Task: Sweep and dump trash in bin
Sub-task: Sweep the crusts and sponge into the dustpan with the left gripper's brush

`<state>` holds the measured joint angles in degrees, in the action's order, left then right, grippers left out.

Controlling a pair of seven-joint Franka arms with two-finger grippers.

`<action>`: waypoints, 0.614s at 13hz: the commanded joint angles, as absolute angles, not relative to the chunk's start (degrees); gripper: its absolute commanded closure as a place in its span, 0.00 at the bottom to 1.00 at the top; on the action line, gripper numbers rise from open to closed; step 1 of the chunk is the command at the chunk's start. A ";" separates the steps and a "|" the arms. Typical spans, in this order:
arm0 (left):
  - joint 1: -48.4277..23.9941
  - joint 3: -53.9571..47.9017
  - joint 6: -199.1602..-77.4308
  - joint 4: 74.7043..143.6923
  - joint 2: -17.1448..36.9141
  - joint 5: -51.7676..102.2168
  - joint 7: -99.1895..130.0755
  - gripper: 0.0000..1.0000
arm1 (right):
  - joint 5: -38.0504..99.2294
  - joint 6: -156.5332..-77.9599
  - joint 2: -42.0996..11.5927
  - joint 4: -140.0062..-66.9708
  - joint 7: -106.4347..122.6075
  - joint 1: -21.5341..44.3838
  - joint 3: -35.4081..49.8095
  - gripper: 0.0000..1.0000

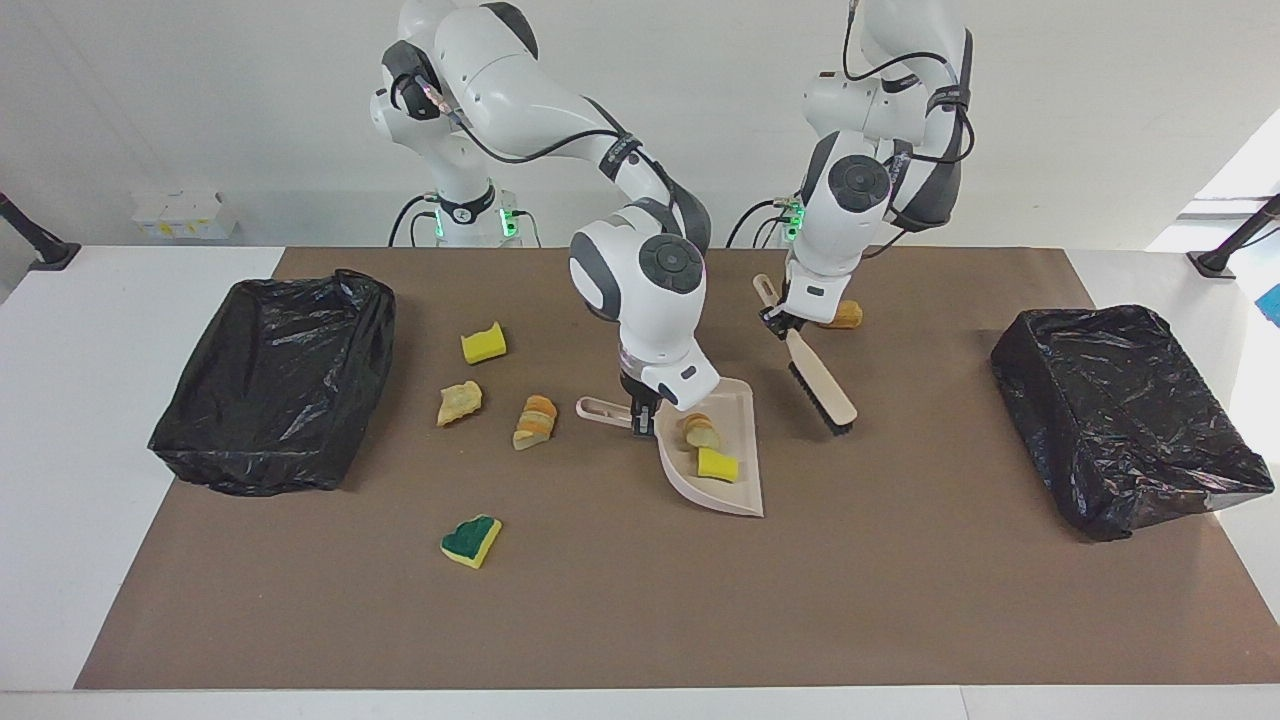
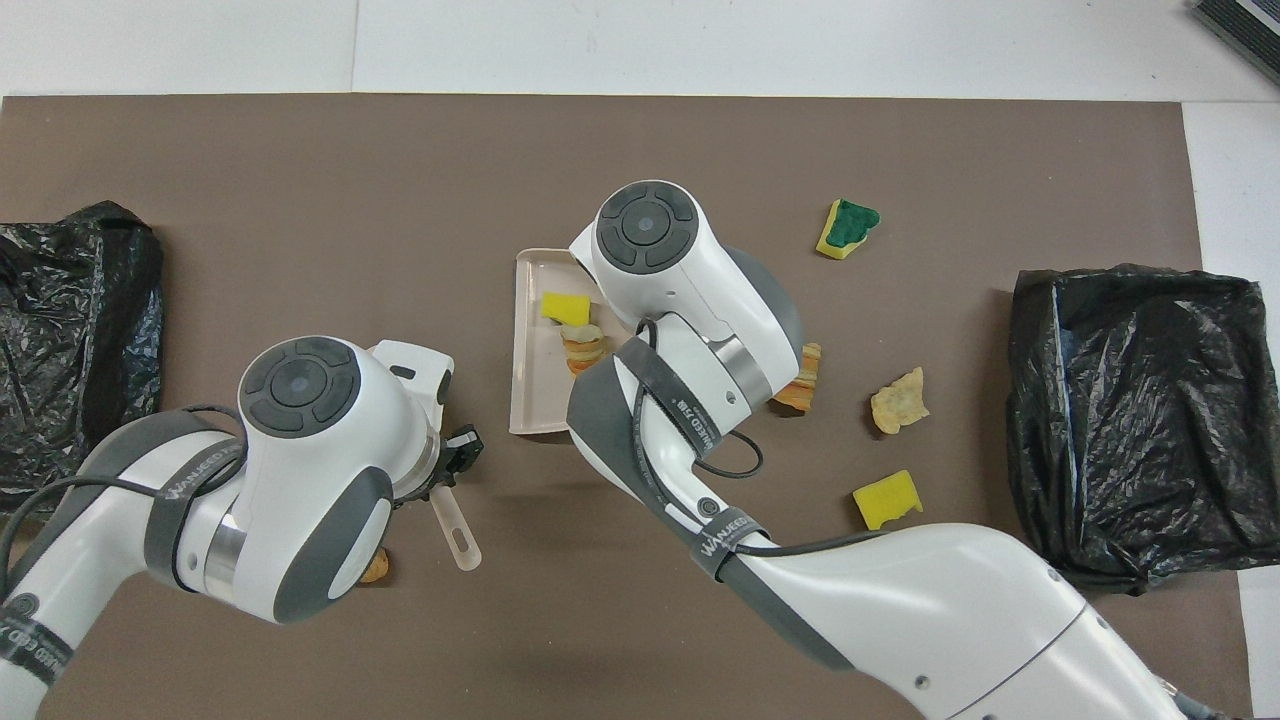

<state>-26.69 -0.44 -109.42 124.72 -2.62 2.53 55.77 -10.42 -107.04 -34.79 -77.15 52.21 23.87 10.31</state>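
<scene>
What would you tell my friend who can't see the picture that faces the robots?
The right pincer holds a beige dustpan on the brown table, with a yellow sponge chunk and a bread piece in it. The left pincer holds a brush raised beside it. More scraps lie near a black-lined bin.

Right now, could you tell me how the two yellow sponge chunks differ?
One yellow sponge chunk lies in the dustpan beside a bread piece. The other yellow sponge chunk lies on the bare mat, nearer the robots, unswept. Both are small yellow scraps.
</scene>
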 commanded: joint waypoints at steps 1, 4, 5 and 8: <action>-26.81 -0.53 -100.75 125.50 -5.27 0.88 68.59 1.00 | -9.50 -106.70 -29.89 -83.22 56.59 21.97 11.16 1.00; -26.46 -0.62 -96.16 128.40 -7.81 0.88 83.70 1.00 | -8.61 -106.52 -27.60 -85.69 62.64 20.48 11.16 1.00; -26.28 -0.62 -94.93 129.89 -8.78 0.88 88.98 1.00 | -8.61 -106.35 -27.34 -85.78 64.49 19.78 11.16 1.00; -27.33 -0.97 -96.41 140.58 -16.93 0.97 94.57 1.00 | -8.53 -106.35 -26.63 -85.87 65.30 19.51 11.16 1.00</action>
